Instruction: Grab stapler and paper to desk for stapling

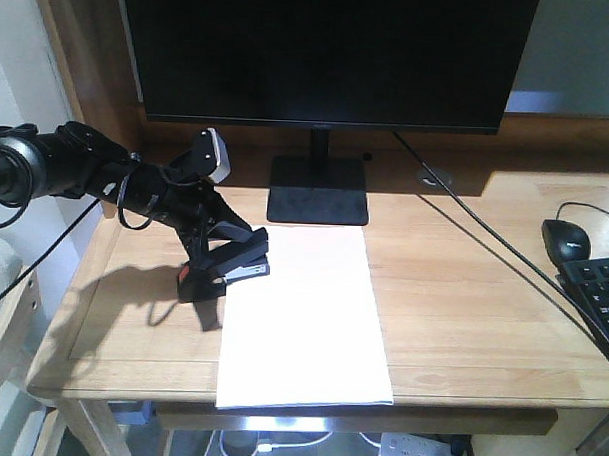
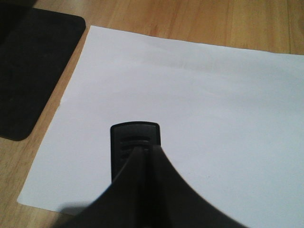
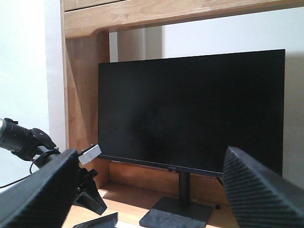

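The black stapler (image 1: 239,265) with its orange-red rear patch lies at the left edge of the white paper (image 1: 303,328) on the wooden desk (image 1: 481,324). My left gripper (image 1: 216,247) comes down on it from the left. In the left wrist view the two fingers (image 2: 164,190) are pressed together, and their tips lie on top of the stapler (image 2: 134,135), whose front end pokes out over the paper (image 2: 204,109). My right gripper (image 3: 149,199) is raised and faces the monitor. Its fingers (image 3: 259,190) are wide apart with nothing between them.
A large black monitor (image 1: 326,54) on a flat stand (image 1: 318,196) stands just behind the paper. A black mouse (image 1: 565,239) and keyboard (image 1: 602,298) lie at the right edge, with cables (image 1: 484,239) running across the desk. A power strip (image 1: 417,454) sits on the floor below.
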Available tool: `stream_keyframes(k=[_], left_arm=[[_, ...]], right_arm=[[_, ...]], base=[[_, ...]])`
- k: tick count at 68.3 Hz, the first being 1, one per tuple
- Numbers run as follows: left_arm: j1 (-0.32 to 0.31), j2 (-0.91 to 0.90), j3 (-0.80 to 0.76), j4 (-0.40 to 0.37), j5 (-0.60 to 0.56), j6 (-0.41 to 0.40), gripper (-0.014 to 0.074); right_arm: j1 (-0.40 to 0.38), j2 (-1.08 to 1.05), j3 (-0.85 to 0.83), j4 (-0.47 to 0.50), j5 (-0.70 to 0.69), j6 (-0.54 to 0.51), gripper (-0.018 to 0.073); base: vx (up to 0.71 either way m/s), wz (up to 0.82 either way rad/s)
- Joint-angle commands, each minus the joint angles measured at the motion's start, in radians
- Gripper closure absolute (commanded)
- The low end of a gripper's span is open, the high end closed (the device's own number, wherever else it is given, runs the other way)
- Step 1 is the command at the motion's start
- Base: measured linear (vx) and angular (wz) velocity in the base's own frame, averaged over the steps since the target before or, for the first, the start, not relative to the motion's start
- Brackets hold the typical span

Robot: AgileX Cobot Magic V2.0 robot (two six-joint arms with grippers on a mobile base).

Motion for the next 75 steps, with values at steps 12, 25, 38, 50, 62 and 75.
stream_keyframes(k=[12,25,38,50,62,75], left_arm=[[-0.002,-0.064,-0.026,-0.053,0.015,-0.009,0.0603],[-0.002,-0.061,-0.026,-0.053,0.016,-0.006,0.0603],[-0.003,-0.061,-0.026,-0.06,-0.035,-0.01,0.0603],[-0.003,-0.06,-0.026,-0.06,-0.042,-0.005,0.0603],[-0.012,-0.06,-0.026,-0.052,-0.064,-0.004,0.0603],[-0.023,-0.01,-0.026,-0.049,-0.053,-0.002,0.0603]], right_arm=[[-0.005,0.012,-0.026,-0.057,0.019,0.001,-0.0021],[-0.005,0.012,-0.026,-0.057,0.02,0.001,-0.0021],[-0.005,0.012,-0.026,-0.057,0.02,0.001,-0.0021],[-0.005,0.012,-0.026,-0.057,0.02,0.001,-0.0021],[-0.005,0.012,-0.026,-0.057,0.02,0.001,-0.0021],[-0.005,0.012,-0.026,-0.057,0.021,0.001,-0.0021]], base=[[0.0,0.0],[0.0,0.0],[0.0,0.0],[0.0,0.0],[0.0,0.0],[0.0,0.0]])
